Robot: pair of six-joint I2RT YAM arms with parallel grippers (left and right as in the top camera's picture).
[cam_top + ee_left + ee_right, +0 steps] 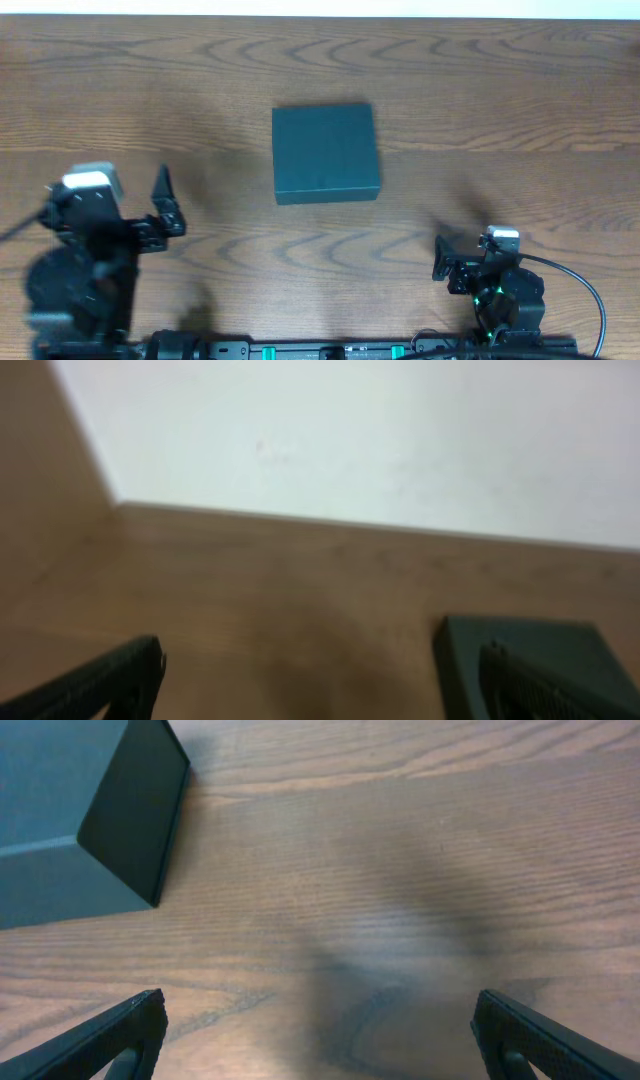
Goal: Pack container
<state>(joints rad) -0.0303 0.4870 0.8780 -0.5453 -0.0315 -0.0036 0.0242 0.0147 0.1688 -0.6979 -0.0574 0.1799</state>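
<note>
The dark teal-green container [325, 152] sits closed in the middle of the wooden table. It shows at the lower right of the left wrist view [530, 650] and at the upper left of the right wrist view [90, 810]. My left gripper [165, 205] is open and empty at the left, apart from the container; its fingers show spread wide in the left wrist view [320, 680]. My right gripper [450, 262] is open and empty at the front right; its fingers show wide apart over bare wood in the right wrist view [320, 1035].
The wooden table [500, 100] spreads all round the container. A pale wall [350, 440] stands beyond the table's far edge. A black rail with green lights [330, 350] runs along the front edge, and cables trail at the right.
</note>
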